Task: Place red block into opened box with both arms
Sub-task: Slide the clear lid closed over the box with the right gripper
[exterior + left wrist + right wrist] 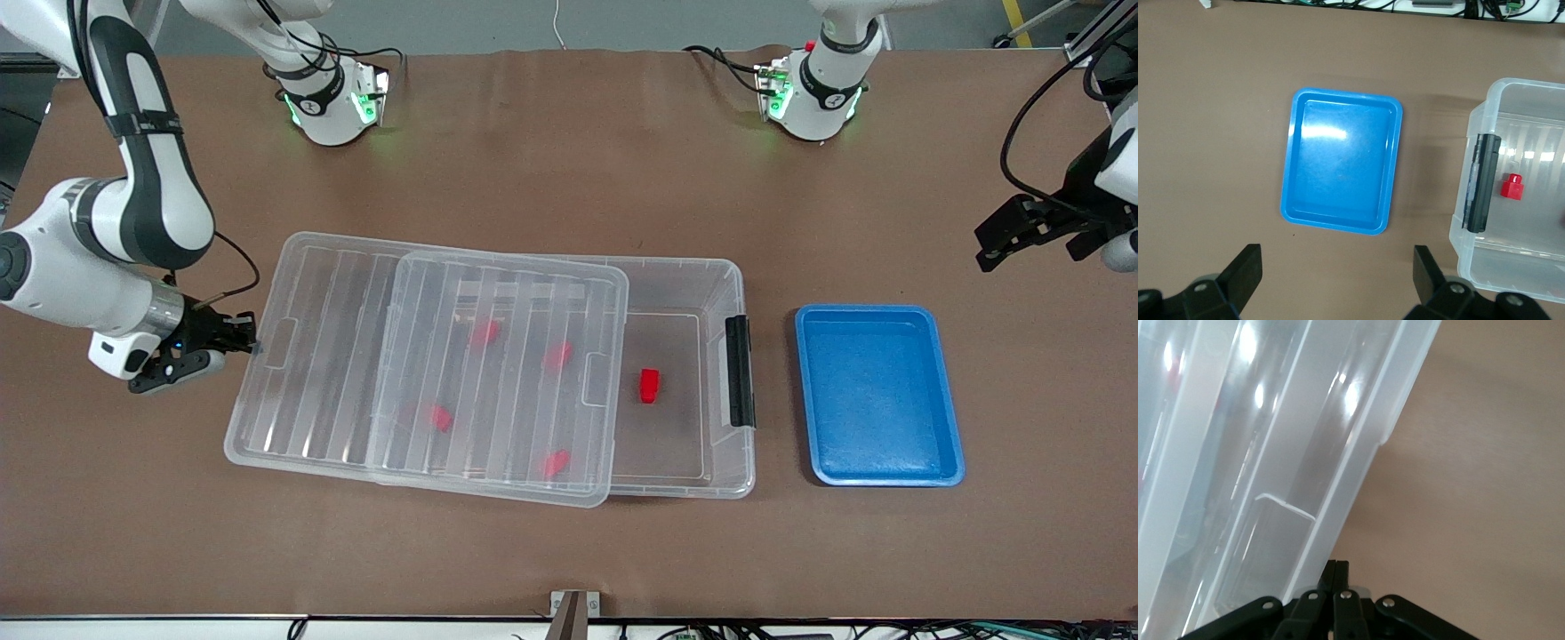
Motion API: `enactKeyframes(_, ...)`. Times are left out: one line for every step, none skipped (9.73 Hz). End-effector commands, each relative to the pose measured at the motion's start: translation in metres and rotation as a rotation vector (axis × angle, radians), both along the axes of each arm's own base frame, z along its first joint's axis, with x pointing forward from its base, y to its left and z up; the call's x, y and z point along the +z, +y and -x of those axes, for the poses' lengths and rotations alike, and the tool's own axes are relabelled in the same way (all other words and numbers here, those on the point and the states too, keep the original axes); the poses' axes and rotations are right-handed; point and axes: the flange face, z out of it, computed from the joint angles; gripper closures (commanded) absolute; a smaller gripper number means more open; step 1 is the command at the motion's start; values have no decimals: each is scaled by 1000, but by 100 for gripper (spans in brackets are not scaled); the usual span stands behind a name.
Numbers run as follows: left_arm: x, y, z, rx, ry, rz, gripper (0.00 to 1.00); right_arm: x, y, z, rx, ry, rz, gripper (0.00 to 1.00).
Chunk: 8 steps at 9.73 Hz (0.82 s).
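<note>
The clear box (734, 286) lies mid-table. Its ribbed lid (338, 356) is slid toward the right arm's end, leaving the latch end uncovered. A red block (650, 385) rests on the box floor in that uncovered part, beside the black latch (740, 371); the left wrist view shows the red block (1512, 187) too. Several more red blocks show through the lid. My right gripper (252, 345) is shut on the lid's outer rim (1358, 473), fingertips pressed together (1341, 568). My left gripper (981, 249) hangs open and empty over bare table by the blue tray, its jaws wide apart (1335, 260).
A blue tray (876, 396) lies empty between the box and the left arm's end of the table, also in the left wrist view (1341, 170). Both arm bases stand at the table's edge farthest from the front camera. Brown tabletop surrounds the box.
</note>
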Motion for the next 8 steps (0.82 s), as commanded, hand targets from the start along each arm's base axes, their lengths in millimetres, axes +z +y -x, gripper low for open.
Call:
enactKeyframes(-13, 12, 18, -36, 52, 5, 0, -9, 33, -8, -7, -4, -46, 100)
enactKeyframes(-15, 18, 23, -56, 93, -1, 0, -11, 53, -12, -25, 0, -52, 100)
enactKeyframes(-18, 20, 24, -59, 106, -5, 0, -13, 71, -16, -37, 6, -58, 100)
enactKeyframes(-23, 20, 25, -59, 118, -9, 0, -15, 86, -19, -45, 13, -65, 100)
enactKeyframes(-23, 21, 28, -58, 119, -13, 0, -17, 96, -20, -52, 16, -70, 100)
enactKeyframes(-27, 21, 29, -60, 130, -18, 0, -22, 101, -21, -62, 18, -71, 100)
enactKeyframes(-31, 21, 29, -58, 143, -18, 0, -20, 111, -22, -58, 16, -75, 100)
enactKeyframes(-32, 21, 29, -58, 145, -18, 0, -20, 111, -24, -67, 23, -76, 100)
